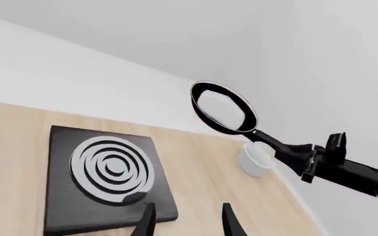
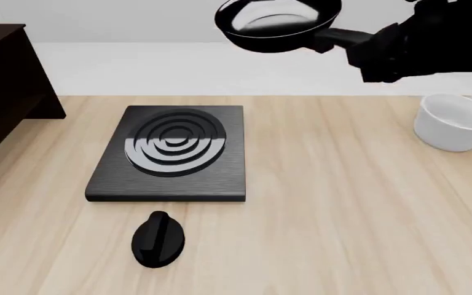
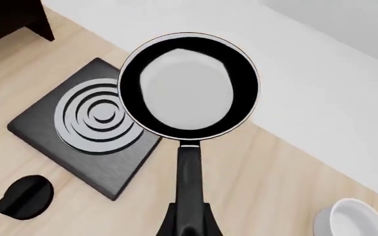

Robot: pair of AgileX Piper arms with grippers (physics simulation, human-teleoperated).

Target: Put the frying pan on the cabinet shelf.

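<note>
The right gripper [image 3: 189, 223] was clamped on the handle of the frying pan [image 2: 277, 24], which it held in the air above the far edge of the table [image 2: 343, 203], well clear of the wood. The left gripper [image 1: 187, 221] held nothing, its fingers [image 1: 146, 221] parted off to the left of the square burner plate [image 2: 170, 153]. Near that plate lay a black oval knob [image 2: 159, 239]. A white bowl [image 2: 455, 121] sat at the right. The dark cabinet [image 2: 7, 92] stood at the far left, well apart from the pan.
</note>
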